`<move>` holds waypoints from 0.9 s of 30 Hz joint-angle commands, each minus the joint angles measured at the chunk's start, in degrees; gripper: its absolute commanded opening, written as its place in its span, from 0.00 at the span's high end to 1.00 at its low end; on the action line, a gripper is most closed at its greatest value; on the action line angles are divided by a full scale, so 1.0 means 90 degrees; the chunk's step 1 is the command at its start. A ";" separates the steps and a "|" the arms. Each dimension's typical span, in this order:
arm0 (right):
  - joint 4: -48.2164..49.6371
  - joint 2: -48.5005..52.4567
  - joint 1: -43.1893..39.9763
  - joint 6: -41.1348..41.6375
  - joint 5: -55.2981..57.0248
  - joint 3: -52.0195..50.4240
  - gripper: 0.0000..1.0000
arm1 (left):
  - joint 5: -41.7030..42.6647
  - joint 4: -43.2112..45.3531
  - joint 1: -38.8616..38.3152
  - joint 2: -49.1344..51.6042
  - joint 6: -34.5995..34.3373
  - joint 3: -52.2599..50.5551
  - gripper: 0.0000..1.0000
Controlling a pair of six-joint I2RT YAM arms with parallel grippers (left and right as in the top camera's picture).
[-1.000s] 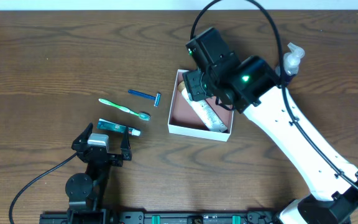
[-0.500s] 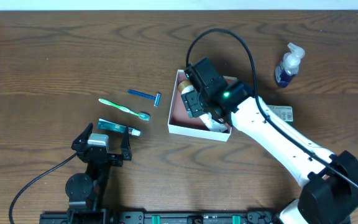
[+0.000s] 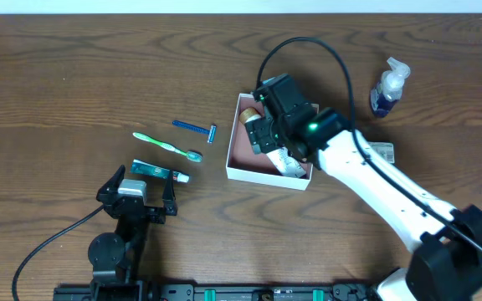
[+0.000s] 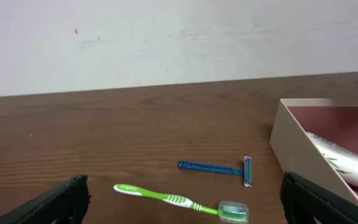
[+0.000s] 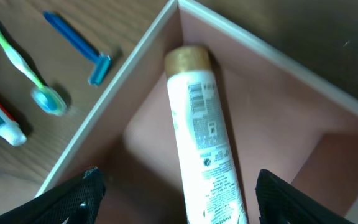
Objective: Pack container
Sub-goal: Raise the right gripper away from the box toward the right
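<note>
The container [image 3: 262, 177] is a shallow square box with white walls and a pinkish-brown inside, at mid-table. A white tube with a gold cap [image 5: 204, 143] lies inside it, its end also showing in the overhead view [image 3: 292, 165]. My right gripper [image 3: 268, 135] hovers over the container, open, its jaws wide on either side of the tube without touching it [image 5: 182, 208]. My left gripper [image 3: 136, 194] is open and empty near the front edge [image 4: 185, 214]. A green toothbrush [image 3: 167, 146], a blue razor [image 3: 195, 128] and a toothpaste tube [image 3: 159, 172] lie left of the container.
A spray bottle [image 3: 387, 87] stands at the back right. A small green-and-white packet [image 3: 382, 152] lies right of the container, partly behind my right arm. The container's near wall [image 4: 300, 152] shows at the right of the left wrist view.
My right arm has swung and dropped lower over the container, uncovering the spray bottle and the packet. The tube stays in the container. The left arm has not moved.
</note>
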 commanded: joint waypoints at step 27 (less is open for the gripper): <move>-0.0612 -0.1814 -0.2528 -0.0697 0.0656 0.0396 0.01 | 0.0090 -0.0204 0.0032 -0.0032 -0.0007 -0.0121 0.02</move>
